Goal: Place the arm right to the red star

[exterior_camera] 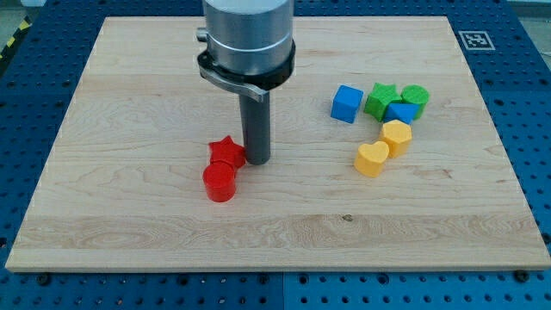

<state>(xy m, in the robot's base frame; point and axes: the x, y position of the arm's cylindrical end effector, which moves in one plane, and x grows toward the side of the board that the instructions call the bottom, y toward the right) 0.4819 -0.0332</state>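
Red star near table middle, touching red cylinder below. My tip just beside star's right, maybe touching. End effector plain rod, no jaws. Star looks light, hard, slides easy; nudge flat side.

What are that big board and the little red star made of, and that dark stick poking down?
The board looks like pale, unvarnished-looking wood: grain lines and plank seams show. The red star seems moulded plastic or painted wood, evenly coloured with a soft sheen. My tip, just right of the star, ends a dark matte rod, perhaps metal or plastic.
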